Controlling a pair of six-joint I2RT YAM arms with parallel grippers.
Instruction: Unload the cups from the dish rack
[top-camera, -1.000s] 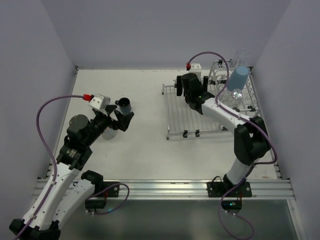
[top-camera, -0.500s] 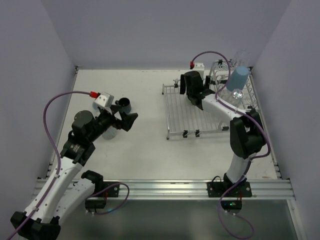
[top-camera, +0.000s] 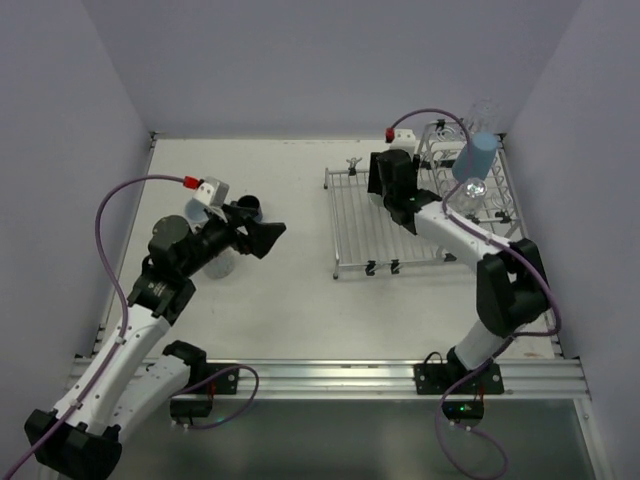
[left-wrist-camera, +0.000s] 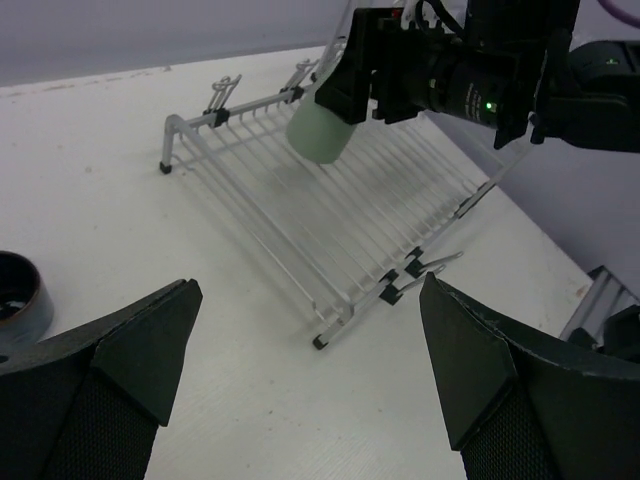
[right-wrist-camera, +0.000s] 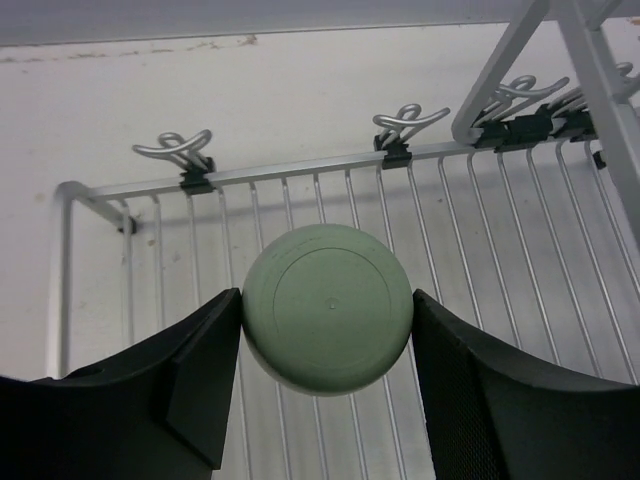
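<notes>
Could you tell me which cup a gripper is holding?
The pale green tumbler: it alone is clamped in the right gripper, over the silver wire rack.

The table (top-camera: 290, 300) is white and flat. It fills the middle of the room. Three plain walls stand around it. The back wall (top-camera: 320, 70) is pale purple-grey. The left wall (top-camera: 60, 180) and the right wall (top-camera: 595, 200) are the same colour, and they look a little darker near the top. A thin dark line runs where the table meets the left wall. A silver metal rail (top-camera: 330, 376) with long grooves lies along the near edge of the table. Below the rail is a dark grey strip (top-camera: 340, 440). The light is soft and even. Shadows on the table are faint. Near the back edge the table has a few small dark specks (right-wrist-camera: 215, 43).
</notes>
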